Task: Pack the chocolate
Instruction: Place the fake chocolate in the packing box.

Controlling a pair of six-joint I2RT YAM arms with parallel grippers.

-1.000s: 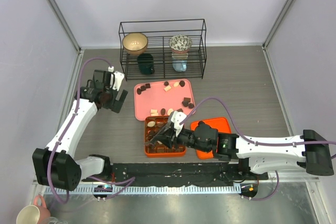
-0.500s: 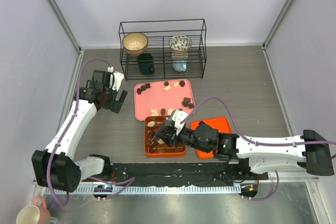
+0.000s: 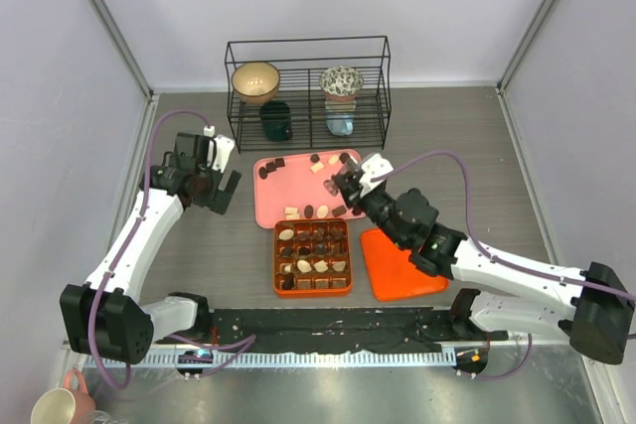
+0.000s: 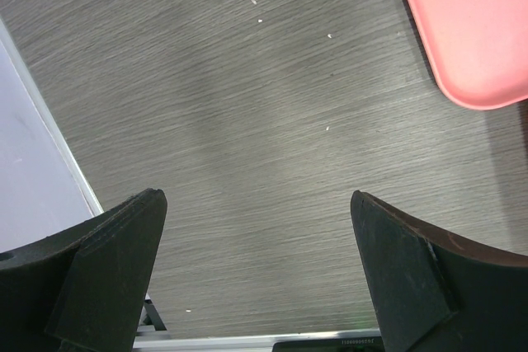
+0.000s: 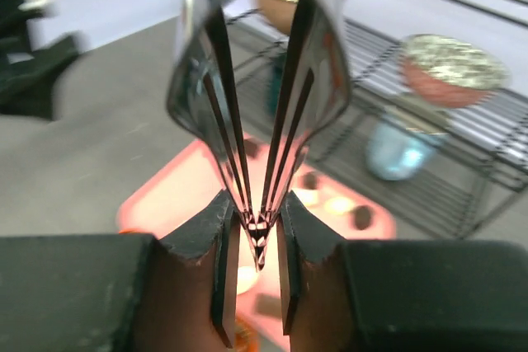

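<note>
R fingers (image 5: 206, 245) are pressed on metal tongs (image 5: 260, 105), pinching them near the joined end. The tong arms are nearly closed; if a piece sits betw. the tips, I cannot tell. From the top view, these fingers are above the right side of the pink tray (image 3: 288, 186).

L fingers (image 4: 107, 269) are spread wide and hold nothing, above bare bench (image 4: 247, 105) just left of the tray.

The chocolate (image 3: 309, 211): some pcs lie scattered on the tray, many others sit in cells of the orange box (image 3: 276, 260) in front of it. An orange lid (image 3: 402, 267) lies right of the box, and a wire rack (image 3: 308, 76) stands at the back.
</note>
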